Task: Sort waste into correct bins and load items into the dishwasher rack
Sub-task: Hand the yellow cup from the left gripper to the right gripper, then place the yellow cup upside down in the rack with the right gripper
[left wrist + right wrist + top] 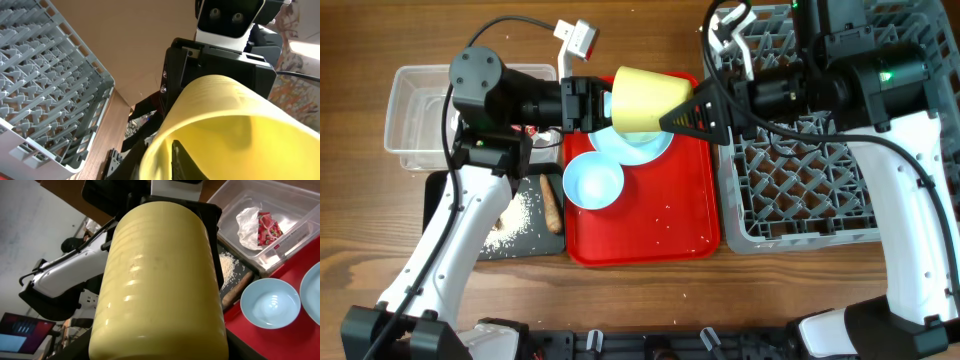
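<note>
Overhead: wooden bench (780, 300); red tray (670, 220) at centre; yellow cup (645, 98) aloft over the tray's far edge, between left gripper (603, 103) and right gripper (672, 115); grey rack (800, 190) at the right edge.
Left wrist: one finger (185, 160) inside the cup's rim, letting go of it.
Right wrist: fingers flank the cup, grip cannot be told; clear tub (280, 200) holding white napkin (247, 222); pale wall (30, 220) and monitor (20, 335) beyond.
</note>
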### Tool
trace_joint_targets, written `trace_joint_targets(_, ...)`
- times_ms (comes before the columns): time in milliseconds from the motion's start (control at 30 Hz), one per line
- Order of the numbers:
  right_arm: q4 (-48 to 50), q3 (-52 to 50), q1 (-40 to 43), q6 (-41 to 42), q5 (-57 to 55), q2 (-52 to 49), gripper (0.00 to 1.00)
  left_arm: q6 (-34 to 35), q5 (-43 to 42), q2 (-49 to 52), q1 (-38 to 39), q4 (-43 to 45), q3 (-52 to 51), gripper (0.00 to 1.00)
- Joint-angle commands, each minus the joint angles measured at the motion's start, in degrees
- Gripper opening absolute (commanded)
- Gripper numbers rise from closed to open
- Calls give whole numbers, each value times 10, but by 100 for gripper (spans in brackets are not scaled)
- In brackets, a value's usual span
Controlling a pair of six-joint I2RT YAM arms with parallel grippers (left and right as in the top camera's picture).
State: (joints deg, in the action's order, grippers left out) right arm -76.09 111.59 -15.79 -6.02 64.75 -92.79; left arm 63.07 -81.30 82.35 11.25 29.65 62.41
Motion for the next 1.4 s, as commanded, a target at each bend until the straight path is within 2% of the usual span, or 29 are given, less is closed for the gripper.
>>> trace_joint_targets(0, 6, 4, 3, 6, -71, -4, 56, -14, -31, -10, 5, 8, 6, 17)
trace_joint_targets(167, 9, 4, 3, 7, -96, -4, 55, -14, -29, -10, 3, 8, 6, 19)
trace_joint_targets(433, 15, 4, 3, 4, -119, -4, 49, -14, -20, -5, -101, 7, 6, 22)
trace_joint_targets(567, 19, 4, 3, 4, -129, -4, 48, -15, -20, 8, -146, -31, 6, 20)
trace_joint_targets(633, 23, 4, 3, 7, -145, -4, 45, -55, -20, 10, -150, -63, 6, 19)
trace_joint_targets(667, 22, 4, 3, 13, -168, -4, 45, -88, -20, 10, -150, -93, 6, 19)
trace_joint_targets(733, 5, 4, 3, 79, -349, -4, 44, -145, -20, 10, -149, -176, 6, 18)
trace_joint_targets(867, -40, 4, 4, 200, -622, -4, 44, -212, -12, 10, -149, -264, 5, 18)
trace_joint_targets(967, -72, 4, 4, 260, -748, -5, 44, -242, -8, 10, -149, -306, 5, 18)
trace_joint_targets(1233, -120, 4, 6, 271, -755, -42, 43, -243, 2, 10, -146, -332, 5, 18)
trace_joint_targets(1367, -136, 4, 7, 270, -755, -85, 43, -267, 6, 10, -130, -353, 5, 18)
